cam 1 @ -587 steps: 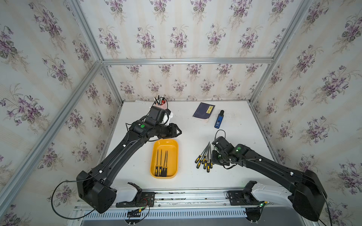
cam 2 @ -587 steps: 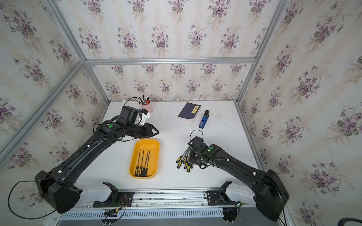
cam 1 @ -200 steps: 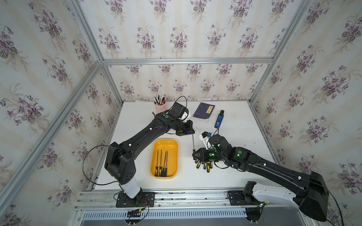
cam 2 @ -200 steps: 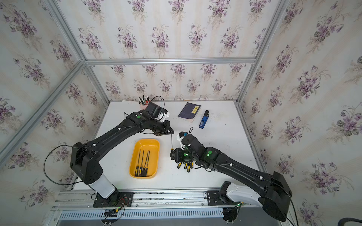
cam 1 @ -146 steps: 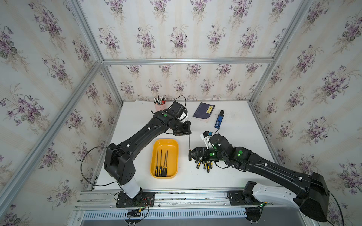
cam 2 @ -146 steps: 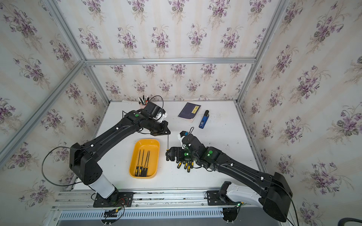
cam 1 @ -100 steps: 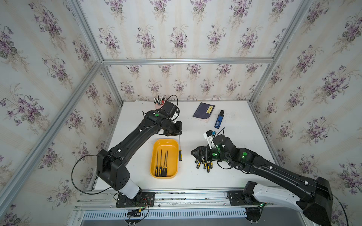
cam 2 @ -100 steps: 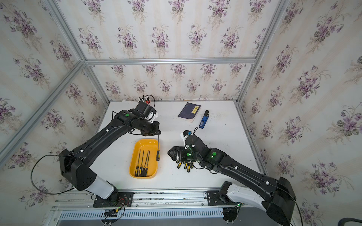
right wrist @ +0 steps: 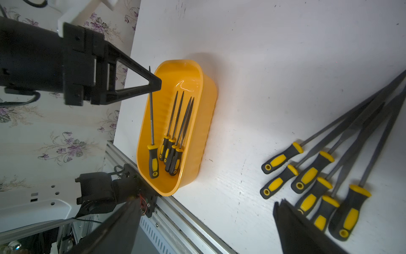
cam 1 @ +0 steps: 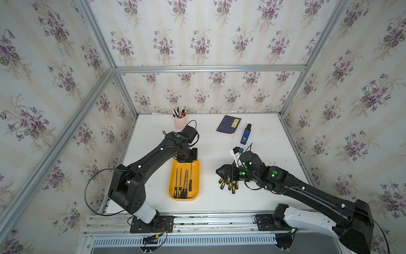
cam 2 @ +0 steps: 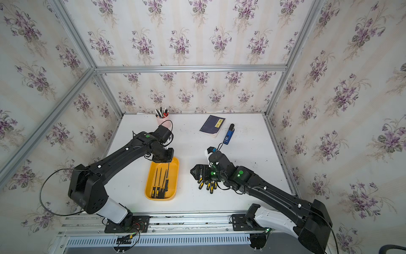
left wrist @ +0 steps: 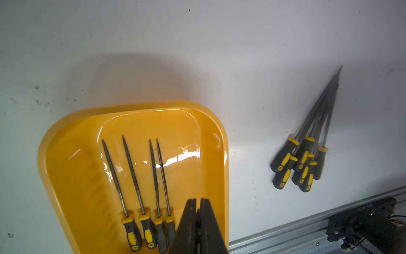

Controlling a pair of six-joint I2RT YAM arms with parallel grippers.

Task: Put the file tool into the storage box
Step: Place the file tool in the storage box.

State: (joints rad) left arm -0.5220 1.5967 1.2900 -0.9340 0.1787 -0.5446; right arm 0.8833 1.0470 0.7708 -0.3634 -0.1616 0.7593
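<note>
The storage box (cam 1: 184, 199) (cam 2: 161, 199) is a yellow tray left of the table's middle, with several files (left wrist: 131, 176) lying in it. My left gripper (cam 1: 190, 161) (cam 2: 168, 162) (right wrist: 153, 84) is shut on the tip of a file tool (cam 1: 190, 176) (right wrist: 151, 121). The file hangs handle-down over the tray's right side. In the left wrist view the fingertips (left wrist: 193, 201) are pressed together and hide the held file. My right gripper (cam 1: 219, 172) (right wrist: 207, 202) stands open above a fan of several loose files (cam 1: 228, 185) (right wrist: 318, 176), holding nothing.
A pink pen cup (cam 1: 180, 123), a dark blue booklet (cam 1: 228, 125) and a small blue device (cam 1: 245, 137) sit along the back of the table. The metal rail (cam 1: 197, 220) runs along the front edge, close to the tray's near end.
The right gripper opened and let go of the file. My left arm carried it leftward from beside the loose pile to over the tray.
</note>
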